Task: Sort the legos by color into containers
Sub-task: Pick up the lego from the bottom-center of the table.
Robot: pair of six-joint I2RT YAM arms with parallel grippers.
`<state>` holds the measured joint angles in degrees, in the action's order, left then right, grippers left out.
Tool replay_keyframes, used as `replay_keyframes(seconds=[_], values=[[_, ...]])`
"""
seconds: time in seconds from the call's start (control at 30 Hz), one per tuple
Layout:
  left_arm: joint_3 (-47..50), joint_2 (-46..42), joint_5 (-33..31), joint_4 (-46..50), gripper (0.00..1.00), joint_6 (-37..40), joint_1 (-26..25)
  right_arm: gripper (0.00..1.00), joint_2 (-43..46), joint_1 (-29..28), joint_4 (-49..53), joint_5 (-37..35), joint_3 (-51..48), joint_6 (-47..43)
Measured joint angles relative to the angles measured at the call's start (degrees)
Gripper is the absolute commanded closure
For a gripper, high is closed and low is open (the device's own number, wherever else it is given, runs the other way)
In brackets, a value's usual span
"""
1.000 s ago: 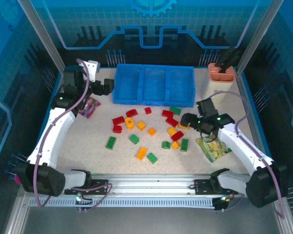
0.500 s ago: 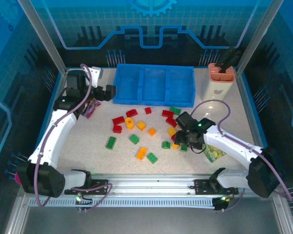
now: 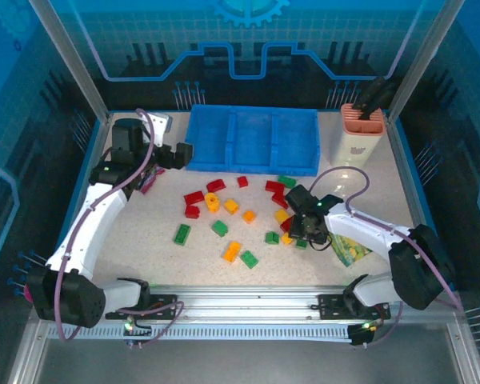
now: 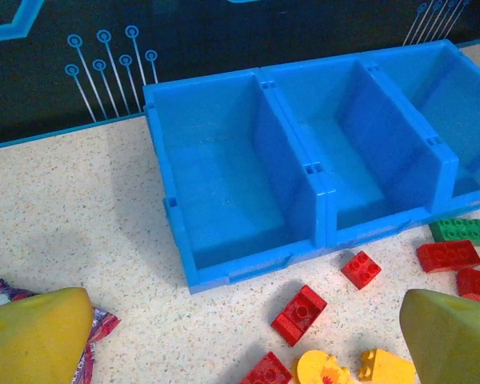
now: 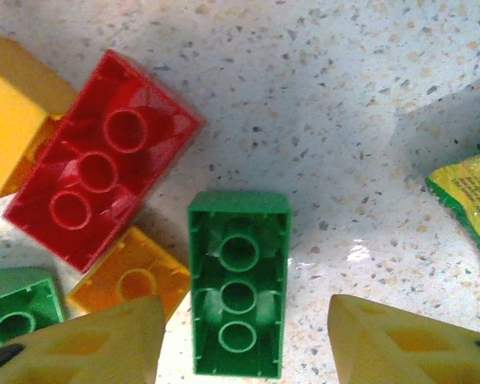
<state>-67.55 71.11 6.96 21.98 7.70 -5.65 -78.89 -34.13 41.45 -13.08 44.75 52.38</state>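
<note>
Red, orange-yellow and green legos (image 3: 232, 206) lie scattered on the table in front of the blue bin (image 3: 252, 140). In the left wrist view, the bin's left (image 4: 224, 184) and middle (image 4: 336, 152) compartments hold nothing. My left gripper (image 3: 184, 154) hovers open by the bin's left front corner, and below it lies a red brick (image 4: 299, 314) between its fingers (image 4: 36, 336). My right gripper (image 3: 302, 236) is low and open, straddling an upside-down green brick (image 5: 238, 293). A red brick (image 5: 100, 160) and an orange brick (image 5: 128, 280) lie just left of it.
A yellow-green snack packet (image 3: 350, 248) lies just right of my right gripper, with its edge (image 5: 468, 200) close by. A purple packet (image 3: 148, 180) sits under the left arm. The beige holder with orange top (image 3: 360, 132) stands at the back right.
The right arm has swung left and dropped down over the bricks, ending astride the green one. The left gripper has shifted slightly right, toward the bin's front corner.
</note>
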Motion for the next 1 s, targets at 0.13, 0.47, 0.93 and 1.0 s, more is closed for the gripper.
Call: replay_keyframes(seconds=[0.13,0.47,0.93,1.0], values=[[0.2,0.0,0.0,0.0,0.01,0.2,-0.2,0.50,0.0,2.0,-1.1,0.2,-2.2,-1.1],[0.2,0.1,0.0,0.0,0.01,0.4,-0.5,0.52,-2.7,2.4,-6.7,2.7,-3.4,-3.1],[0.2,0.1,0.0,0.0,0.01,1.5,-0.6,0.80,-6.5,2.4,-4.9,2.6,-1.6,-6.1],[0.2,0.1,0.0,0.0,0.01,1.5,-0.6,0.80,-6.7,2.5,-3.7,2.6,-0.4,-7.2]])
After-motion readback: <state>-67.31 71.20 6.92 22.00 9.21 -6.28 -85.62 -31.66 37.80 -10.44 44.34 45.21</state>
